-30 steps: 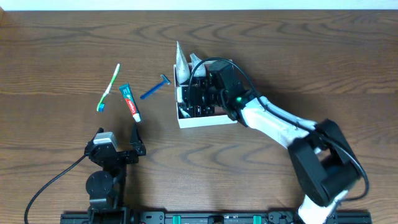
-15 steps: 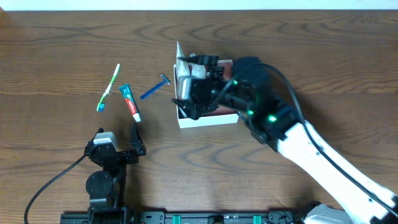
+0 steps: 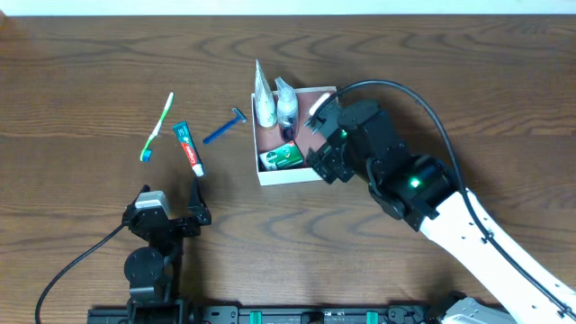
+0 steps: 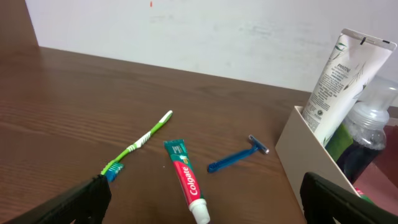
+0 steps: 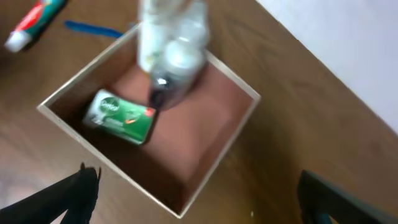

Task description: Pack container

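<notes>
The container sits toward 12 o'clock of centre. Our right gripper has just lifted clear at its 3 o'clock, jaws released, leaving the green soap inside. Our left gripper stands spread and empty; the toothpaste waits at 9 o'clock.

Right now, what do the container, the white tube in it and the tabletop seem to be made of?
Container: likely cardboard, matte white walls, thin raw edges, pinkish-brown inside. White tube: probably soft plastic, slightly glossy, crimped flat top. Tabletop: wood or wood-look laminate, dark brown grain, low sheen.
</notes>
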Controlling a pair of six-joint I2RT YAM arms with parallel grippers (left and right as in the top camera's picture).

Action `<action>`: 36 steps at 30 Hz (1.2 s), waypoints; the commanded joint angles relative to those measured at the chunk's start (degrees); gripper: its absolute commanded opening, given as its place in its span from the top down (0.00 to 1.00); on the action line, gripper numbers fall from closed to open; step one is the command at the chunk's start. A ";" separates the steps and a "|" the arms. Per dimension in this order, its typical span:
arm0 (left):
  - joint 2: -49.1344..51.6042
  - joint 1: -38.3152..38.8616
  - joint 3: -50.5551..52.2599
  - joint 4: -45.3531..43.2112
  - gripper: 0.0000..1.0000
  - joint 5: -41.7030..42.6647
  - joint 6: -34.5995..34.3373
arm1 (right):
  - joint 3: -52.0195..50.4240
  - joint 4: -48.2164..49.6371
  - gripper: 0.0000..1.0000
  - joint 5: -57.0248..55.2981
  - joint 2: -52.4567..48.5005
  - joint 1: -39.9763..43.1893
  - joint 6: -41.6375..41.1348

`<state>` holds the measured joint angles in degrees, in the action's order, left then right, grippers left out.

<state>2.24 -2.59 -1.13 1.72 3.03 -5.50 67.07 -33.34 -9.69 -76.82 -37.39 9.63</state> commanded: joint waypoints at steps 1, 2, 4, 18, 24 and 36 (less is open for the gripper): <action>-0.13 -0.17 0.90 2.14 0.02 -0.46 0.76 | 0.31 0.13 0.01 -3.93 -1.16 3.48 -10.19; -0.13 -0.17 0.90 2.14 0.02 -0.46 0.76 | 0.31 0.13 0.01 -3.80 -1.79 4.83 -12.33; -0.13 -0.17 0.90 2.14 0.02 -0.46 0.76 | 0.31 0.04 0.01 -3.39 -3.30 7.21 -16.92; -0.13 -0.17 0.90 2.14 0.02 -0.46 0.76 | 0.31 -0.22 0.01 5.64 -18.16 10.54 -26.93; -0.13 -0.17 0.90 2.14 0.02 -0.46 0.76 | 0.31 -3.37 0.01 5.62 -18.36 10.54 -30.40; -0.13 -0.17 0.90 2.14 0.02 -0.46 0.76 | 0.31 -9.16 0.01 5.03 -18.36 10.54 -30.62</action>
<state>2.24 -2.59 -1.13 1.72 3.03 -5.50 67.07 -41.82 -4.45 -95.02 -26.98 -20.01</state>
